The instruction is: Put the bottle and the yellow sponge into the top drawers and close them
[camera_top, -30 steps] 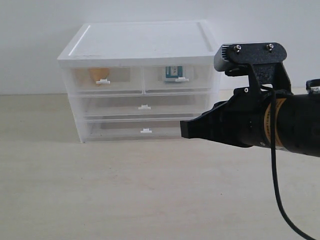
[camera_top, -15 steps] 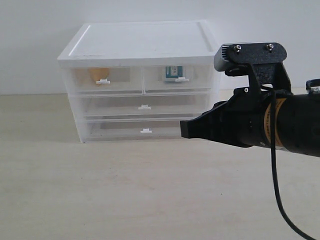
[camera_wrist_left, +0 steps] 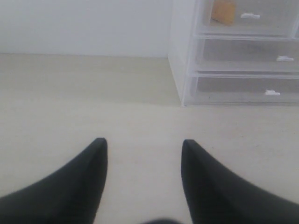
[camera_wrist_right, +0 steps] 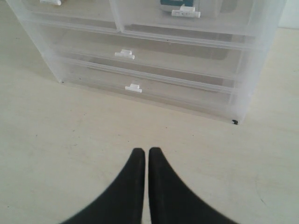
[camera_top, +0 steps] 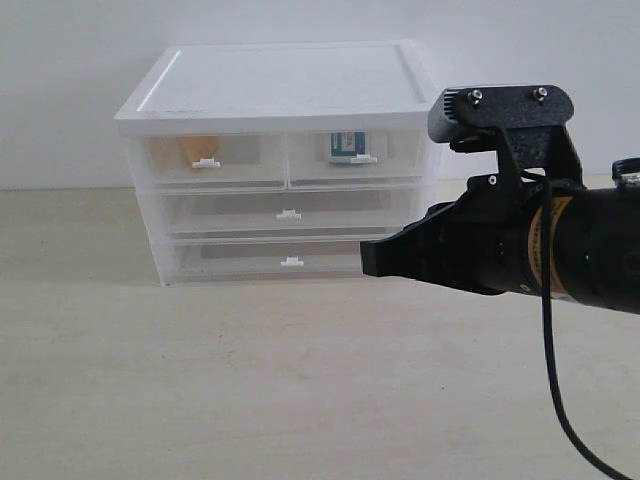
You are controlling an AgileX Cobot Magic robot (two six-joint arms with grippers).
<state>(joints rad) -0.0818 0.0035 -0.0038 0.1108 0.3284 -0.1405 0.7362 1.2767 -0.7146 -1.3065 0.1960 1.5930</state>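
The yellow sponge (camera_top: 197, 147) and bottle (camera_top: 345, 146) lie inside the 2 shut-looking top drawers (camera_top: 250, 165), upper centre, away from both arms; left fingers (camera_wrist_left: 96, 156) spread, right fingers (camera_wrist_right: 137, 163) pressed together.

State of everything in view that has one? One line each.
top left drawer: shut, yellow sponge inside
top right drawer: shut, bottle inside
middle full-width drawer: shut
bottom full-width drawer: shut
left hand: open, empty
right hand: shut, empty
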